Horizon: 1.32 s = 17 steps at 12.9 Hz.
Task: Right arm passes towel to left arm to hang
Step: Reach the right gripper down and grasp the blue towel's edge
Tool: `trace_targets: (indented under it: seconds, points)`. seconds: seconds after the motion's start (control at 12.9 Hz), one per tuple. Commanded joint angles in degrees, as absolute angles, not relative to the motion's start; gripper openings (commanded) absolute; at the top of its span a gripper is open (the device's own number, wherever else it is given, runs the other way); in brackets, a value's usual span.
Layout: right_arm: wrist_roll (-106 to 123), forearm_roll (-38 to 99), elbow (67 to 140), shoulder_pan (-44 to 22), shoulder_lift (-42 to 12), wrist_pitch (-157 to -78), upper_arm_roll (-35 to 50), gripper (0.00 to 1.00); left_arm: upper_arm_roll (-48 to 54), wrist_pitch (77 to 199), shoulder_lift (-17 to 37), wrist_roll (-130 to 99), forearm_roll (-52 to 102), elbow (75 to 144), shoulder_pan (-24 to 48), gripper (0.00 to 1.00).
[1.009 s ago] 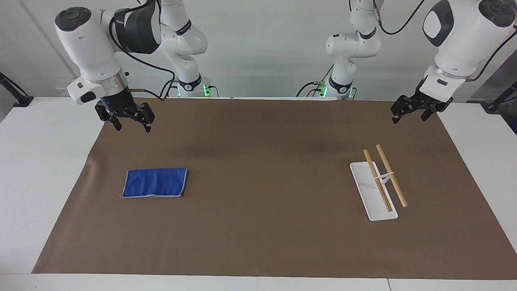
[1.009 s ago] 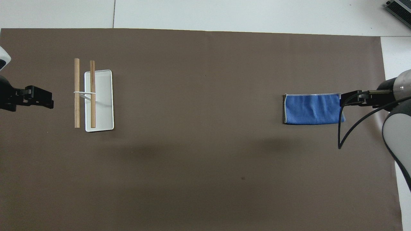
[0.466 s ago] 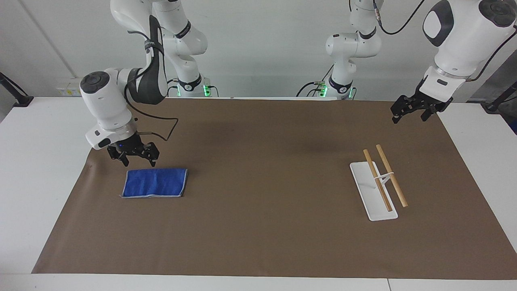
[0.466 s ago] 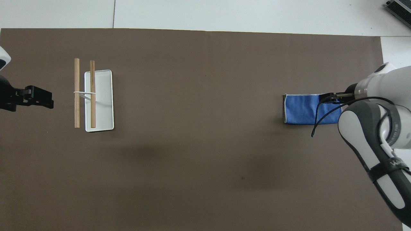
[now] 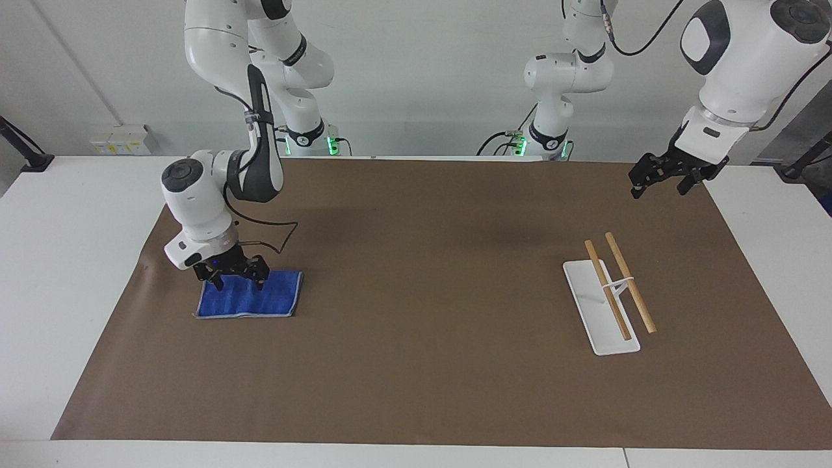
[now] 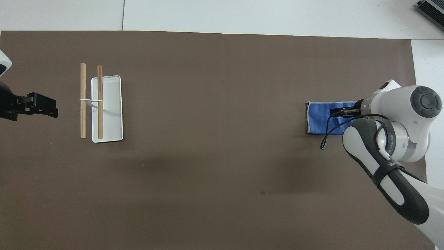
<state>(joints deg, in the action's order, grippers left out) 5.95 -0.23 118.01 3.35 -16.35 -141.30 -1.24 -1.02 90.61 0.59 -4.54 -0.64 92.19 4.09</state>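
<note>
1. Down at the right arm's end of the table, the towel lies flat on the brown mat, well inside its edges.
2. The right gripper is low over the towel's middle, fingers apart, nothing held.
3. The left gripper hangs with fingers spread over the mat's end, waiting.
4. Bare mat separates the towel from the rack.

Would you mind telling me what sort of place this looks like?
Most likely a robotics lab: two white robot arms, right arm and left arm, stand at a white table covered by a brown mat, against a bare wall.
</note>
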Motion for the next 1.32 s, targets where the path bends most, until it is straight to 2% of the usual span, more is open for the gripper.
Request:
trace_targets:
  seconds: [0.0,0.31,0.39,0.54,0.62,0.7,1.24]
  points:
    - [9.75,1.14,118.30,3.69,-19.15,-143.52,-0.97,1.00,-0.79,90.00,0.26,-4.22,0.09,92.29,3.52,1.00]
    - [9.76,1.23,118.39,3.60,-19.60,-143.53,-0.97,1.00,-0.79,90.00,0.26,-4.22,0.09,92.29,3.52,1.00]
    - [9.67,1.23,118.39,3.43,-19.60,-143.44,-0.97,0.93,-0.79,90.00,0.26,-4.22,0.09,92.29,3.52,1.00]
    - [9.58,1.14,118.30,3.43,-19.60,-143.44,-0.97,0.35,-0.88,90.00,0.26,-4.22,0.09,92.29,3.52,1.00]
    - [9.49,1.23,118.21,3.43,-19.51,-143.35,-0.88,0.14,-0.88,90.00,0.26,-4.22,0.09,92.29,3.52,1.00]
    - [9.23,1.23,117.86,3.43,-19.25,-143.09,-0.79,0.03,-0.88,90.00,0.26,-4.22,0.09,92.29,3.52,1.00]
    - [8.79,1.14,117.25,2.99,-15.13,-141.77,1.13,0.00,-0.79,90.00,0.26,-4.22,0.09,92.29,3.52,1.00]
